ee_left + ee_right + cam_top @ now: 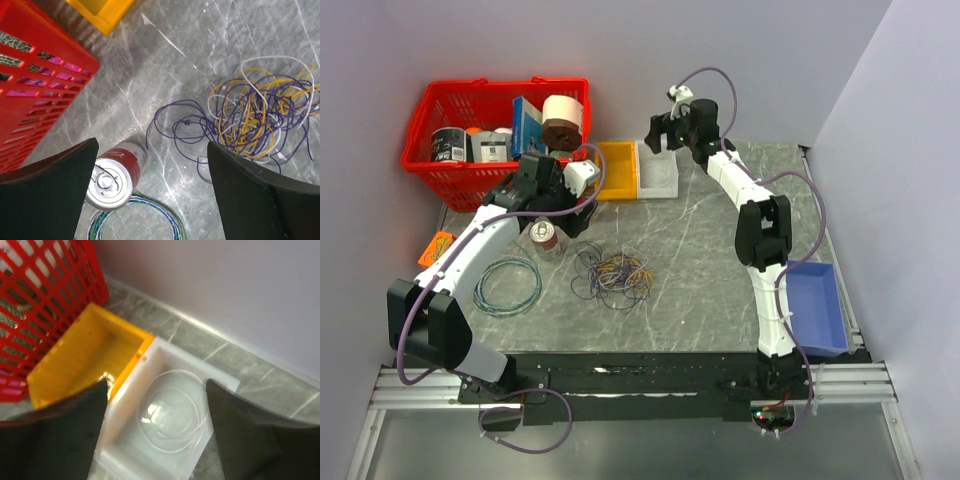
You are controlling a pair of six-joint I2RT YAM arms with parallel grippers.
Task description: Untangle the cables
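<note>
Grey marbled table (pixel 720 280) fills the top view, closed in by pale walls. I see the cables (pixel 612 275) lying as one tangled heap of purple, yellow and white wire near the middle of it, touched by neither arm. My left gripper (pixel 570 195) hangs above a drink can (pixel 544 235) just left of the heap, and a teal hoop (pixel 507 286) lies further left. A red basket (pixel 430 165) sits in the far left corner, with a yellow bin (pixel 618 170) and a white bin (pixel 658 170) side by side next to it. My right gripper (pixel 665 130) is over the white bin. A blue bin (pixel 818 305) sits at the right edge.

On the left wrist camera, the two dark fingers (pixel 50 200) stand wide apart with nothing held. The can stands upright below them, and the heap spreads over the marble to the upper right, with one purple loop trailing toward the can.

On the right wrist camera, the picture is blurred, but the fingers (pixel 240 440) are spread wide on either side of the white bin and hold nothing. A pale loop of wire (pixel 172 410) lies coiled on the bin's floor. The yellow bin beside it touches the white one.
</note>
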